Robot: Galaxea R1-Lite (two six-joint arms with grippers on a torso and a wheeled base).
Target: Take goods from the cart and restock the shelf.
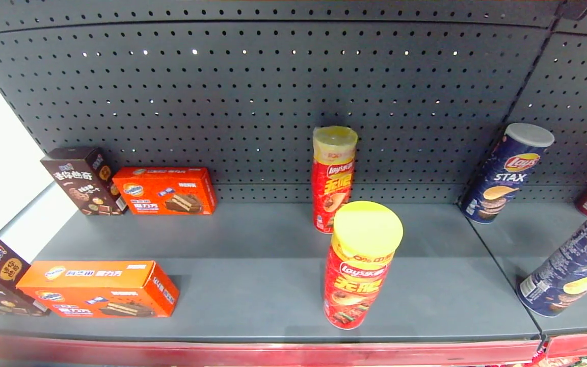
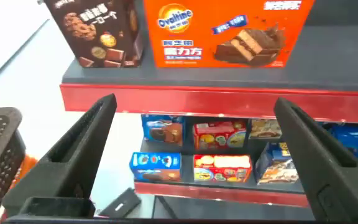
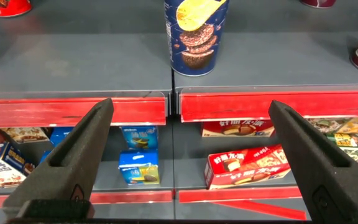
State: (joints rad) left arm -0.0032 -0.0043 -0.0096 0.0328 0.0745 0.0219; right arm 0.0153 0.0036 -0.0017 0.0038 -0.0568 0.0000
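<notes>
Restocking seems at the fetch step: left gripper [image 2: 194,102] and right gripper [image 3: 190,104] face the shelf [image 1: 252,285] with fingers wide open, empty, so next comes grasping goods from the cart

Matt grey metal is noted for shelf deck [image 1: 252,239] and perforated back panel [image 1: 222,102]; front strip [image 1: 222,352] glossy red; chip tube [image 1: 357,290] glossy, plastic-lidded; orange box [image 1: 95,288] smooth printed cardboard.

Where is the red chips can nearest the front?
In the head view, the front red can stands upright near the front edge of the shelf, right of centre, ahead of the other red can.
</notes>
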